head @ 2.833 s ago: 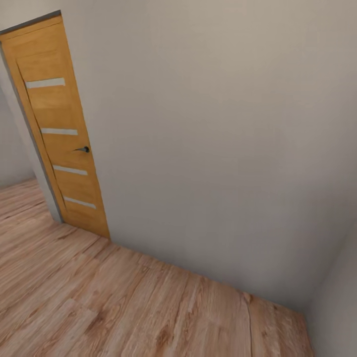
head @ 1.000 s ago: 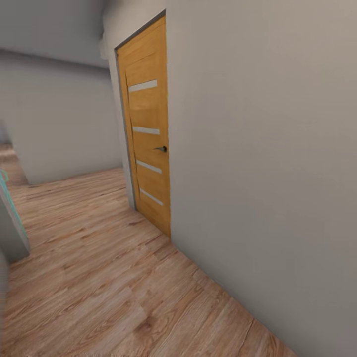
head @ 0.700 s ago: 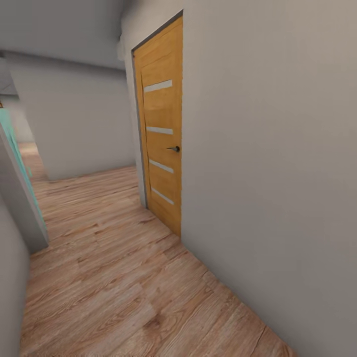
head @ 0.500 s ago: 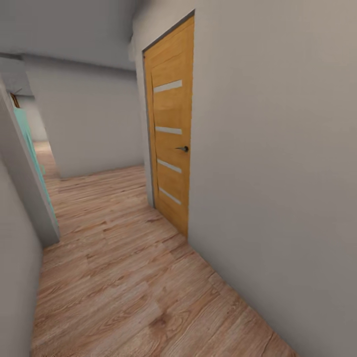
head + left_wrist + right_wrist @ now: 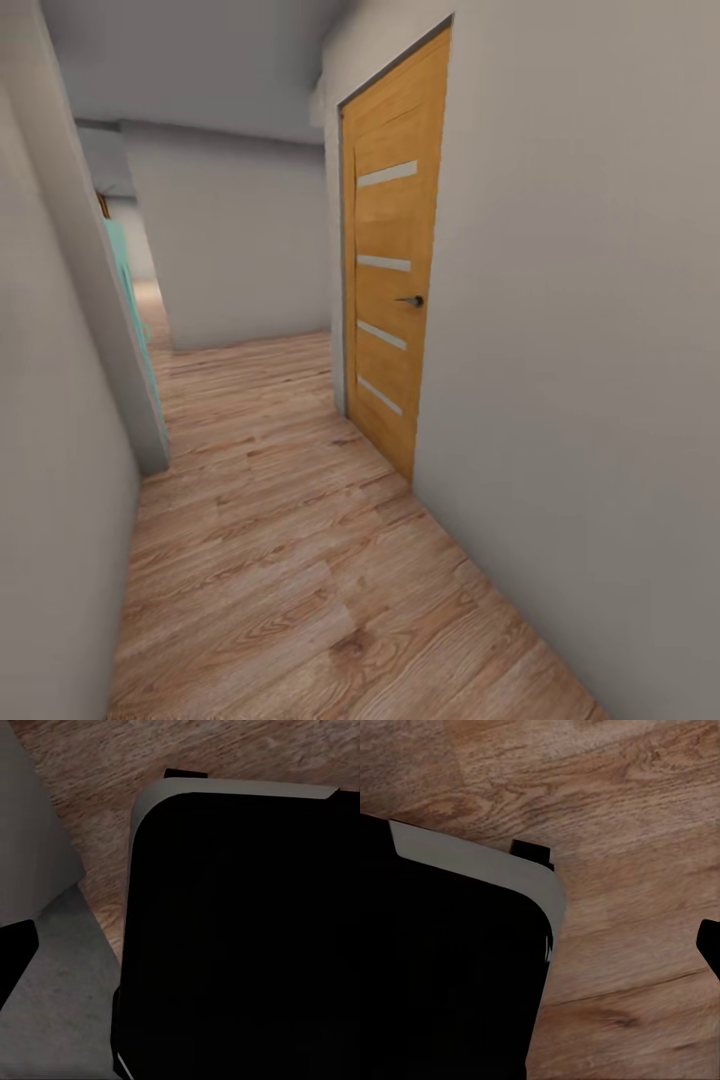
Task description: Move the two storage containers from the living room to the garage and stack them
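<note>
Light wood-plank floor [image 5: 300, 560] with brown grain; plain grey-white walls [image 5: 580, 350]; honey-orange door [image 5: 392, 250] with four pale stripes; teal edge [image 5: 128, 290] far left.

Surroundings: a narrow corridor is showing, with light wood-plank flooring [image 5: 290, 560] running ahead between plain grey walls [image 5: 590, 350].
Door: an orange-brown panelled door [image 5: 392, 270] is standing shut in the right-hand wall.

1. Wood-plank floor [image 5: 290, 560] runs open past the orange door [image 5: 392, 290], which stands shut in the right-hand wall [image 5: 590, 350].
2. Opposite the door, a grey wall [image 5: 50, 480] narrows the passage.
3. Beyond the door, a far wall [image 5: 240, 250] stands ahead, with the way open to its left.
</note>
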### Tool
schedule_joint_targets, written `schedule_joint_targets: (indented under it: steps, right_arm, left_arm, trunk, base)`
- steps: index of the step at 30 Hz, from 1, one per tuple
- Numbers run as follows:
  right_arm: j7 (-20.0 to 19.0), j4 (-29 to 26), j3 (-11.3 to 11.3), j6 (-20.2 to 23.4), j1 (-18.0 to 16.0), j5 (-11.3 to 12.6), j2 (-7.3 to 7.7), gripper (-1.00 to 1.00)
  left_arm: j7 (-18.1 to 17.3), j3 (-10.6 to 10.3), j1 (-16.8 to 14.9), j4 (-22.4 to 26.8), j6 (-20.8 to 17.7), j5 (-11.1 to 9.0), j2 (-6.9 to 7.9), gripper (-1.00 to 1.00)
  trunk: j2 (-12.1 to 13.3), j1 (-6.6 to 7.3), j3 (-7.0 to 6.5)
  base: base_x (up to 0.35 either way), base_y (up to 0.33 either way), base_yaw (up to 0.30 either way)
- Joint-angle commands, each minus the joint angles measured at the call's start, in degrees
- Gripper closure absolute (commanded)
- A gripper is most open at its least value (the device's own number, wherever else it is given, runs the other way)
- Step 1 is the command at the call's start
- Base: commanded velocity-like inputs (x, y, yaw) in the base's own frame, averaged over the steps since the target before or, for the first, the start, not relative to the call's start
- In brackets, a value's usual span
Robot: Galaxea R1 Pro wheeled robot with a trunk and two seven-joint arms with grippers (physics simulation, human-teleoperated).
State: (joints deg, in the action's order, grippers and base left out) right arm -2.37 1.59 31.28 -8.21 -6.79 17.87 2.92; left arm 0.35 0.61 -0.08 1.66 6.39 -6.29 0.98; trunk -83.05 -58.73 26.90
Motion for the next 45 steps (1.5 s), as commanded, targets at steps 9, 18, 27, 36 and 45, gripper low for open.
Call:
schedule_joint_targets:
  steps: [9, 18, 27, 36, 45]
  right_arm:
    - [-3.10, 0.23, 0.45, -0.27, -0.06, -2.57, 0.34, -1.00]
    - [-3.72, 0.25, 0.43, -0.15, -0.06, -3.67, 0.67, -1.00]
    - [-2.69, 0.20, 0.37, -0.06, -0.06, -3.52, 0.47, -1.00]
    - [-2.64, 0.17, 0.28, -0.06, -0.06, -3.37, 0.51, -1.00]
    - [-2.64, 0.17, 0.28, -0.07, -0.06, -3.37, 0.54, -1.00]
  left_arm:
    - [0.08, 0.01, -0.01, 0.01, 0.16, -0.47, -0.01, -1.00]
    - [0.06, 0.01, -0.01, 0.01, 0.12, -0.46, -0.01, -1.00]
    - [0.01, 0.01, -0.01, 0.01, 0.11, -0.47, -0.01, -1.00]
    - [0.01, 0.01, -0.01, 0.01, 0.11, -0.47, -0.01, -1.00]
    - [0.01, 0.01, -0.01, 0.01, 0.11, -0.47, -0.01, -1.00]
  trunk:
    - [-0.03, 0.00, 0.07]
    - [-0.03, 0.00, 0.07]
    - [-0.03, 0.00, 0.07]
    - [-0.03, 0.00, 0.07]
    - [-0.03, 0.00, 0.07]
  base:
    - [0.000, 0.000, 0.033]
    - [0.018, 0.000, 0.001]
    - [0.286, 0.000, 0.000]
    - [0.322, 0.000, 0.153]
    - [0.322, 0.000, 0.269]
